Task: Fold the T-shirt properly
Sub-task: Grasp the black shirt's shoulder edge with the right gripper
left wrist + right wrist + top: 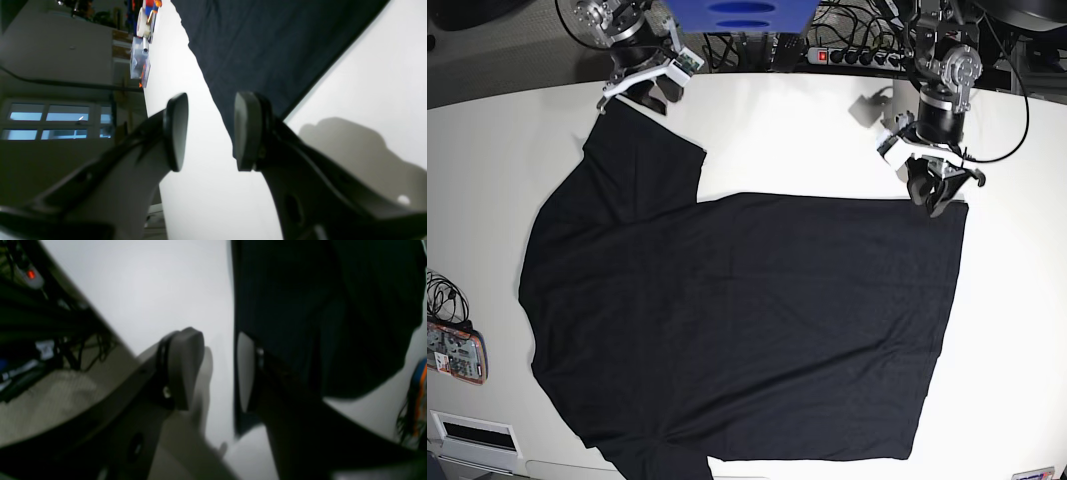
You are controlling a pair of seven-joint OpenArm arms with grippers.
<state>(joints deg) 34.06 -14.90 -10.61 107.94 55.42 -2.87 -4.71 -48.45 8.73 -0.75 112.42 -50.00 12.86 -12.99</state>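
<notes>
T-shirt (267,50) cloth, seen from the left wrist, ran ahead of the left hand (210,133), its edge slanting down to meet the inner face of one pad while the other pad stood over bare white counter (200,186); the jaws were parted with nothing pinched, probably poised to take that corner. From the right wrist, the right hand (220,370) also stood parted and empty, dark fabric lying just past one pad, apparently lined up on a sleeve edge. In the base view the T-shirt lay spread flat, unfolded, with each hand at a far corner, likely so both could lift together.
</notes>
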